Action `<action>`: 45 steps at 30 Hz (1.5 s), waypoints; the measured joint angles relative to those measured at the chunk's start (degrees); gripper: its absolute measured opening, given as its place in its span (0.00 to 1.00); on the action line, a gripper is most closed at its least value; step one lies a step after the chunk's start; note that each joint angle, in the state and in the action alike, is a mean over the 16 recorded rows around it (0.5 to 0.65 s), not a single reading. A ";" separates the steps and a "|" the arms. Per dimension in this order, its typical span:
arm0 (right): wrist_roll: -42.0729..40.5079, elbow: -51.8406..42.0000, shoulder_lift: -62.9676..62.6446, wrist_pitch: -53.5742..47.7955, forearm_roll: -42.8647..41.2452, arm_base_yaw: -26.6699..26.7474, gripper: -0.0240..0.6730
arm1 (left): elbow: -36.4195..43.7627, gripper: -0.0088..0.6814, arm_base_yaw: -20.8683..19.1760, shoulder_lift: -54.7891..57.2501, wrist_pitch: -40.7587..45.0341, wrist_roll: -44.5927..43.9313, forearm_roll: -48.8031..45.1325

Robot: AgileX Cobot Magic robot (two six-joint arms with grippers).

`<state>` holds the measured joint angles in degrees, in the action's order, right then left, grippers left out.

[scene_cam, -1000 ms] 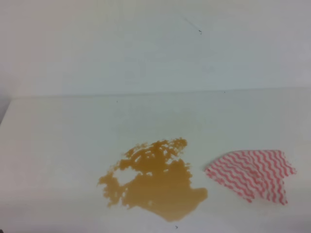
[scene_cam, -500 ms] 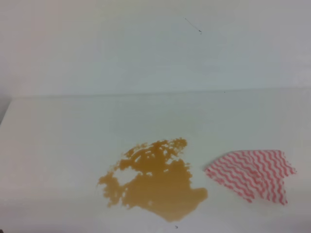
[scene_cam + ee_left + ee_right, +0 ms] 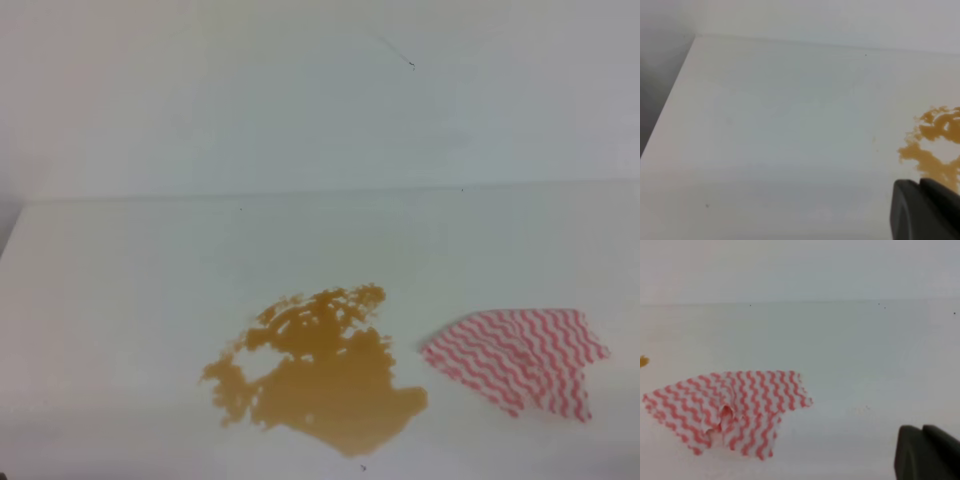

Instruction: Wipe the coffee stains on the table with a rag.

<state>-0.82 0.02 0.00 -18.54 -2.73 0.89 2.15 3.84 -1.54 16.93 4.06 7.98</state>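
**A bare test bench, most likely a robotics lab**

Nothing here looks lived in. A broad, plain white desk [image 3: 120, 300] fills every view and runs back to an equally plain white wall [image 3: 300, 100]. Only a staged spill sits on it: amber coffee stains [image 3: 320, 375] and, just beside them, a red-and-white striped rag [image 3: 520, 360]. Dark gripper fingers [image 3: 927, 452] edge into the wrist views.

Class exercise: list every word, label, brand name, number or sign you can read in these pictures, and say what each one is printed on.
None: no readable text appears in any view.
The rag carries only red-and-white wavy stripes, no label.
The table is plain white, with the coffee stains and a few tiny dark specks, not writing.
The gripper tips at the wrist views' corners show no markings.
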 joint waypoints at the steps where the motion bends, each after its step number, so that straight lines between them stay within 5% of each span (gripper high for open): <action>1: 0.00 0.00 0.00 0.00 0.00 0.00 0.03 | 0.00 0.01 0.00 0.00 0.00 0.00 0.00; 33: 0.01 0.00 0.00 1.48 0.83 0.00 0.03 | 0.00 0.01 0.00 0.00 0.00 0.00 0.00; 45: 6.34 -0.75 -0.66 23.14 14.47 -0.04 0.03 | -0.13 0.01 0.00 0.10 0.05 0.00 0.00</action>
<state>5.52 -0.73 -0.66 4.60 11.74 0.85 2.02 3.84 -1.44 16.99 4.07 7.98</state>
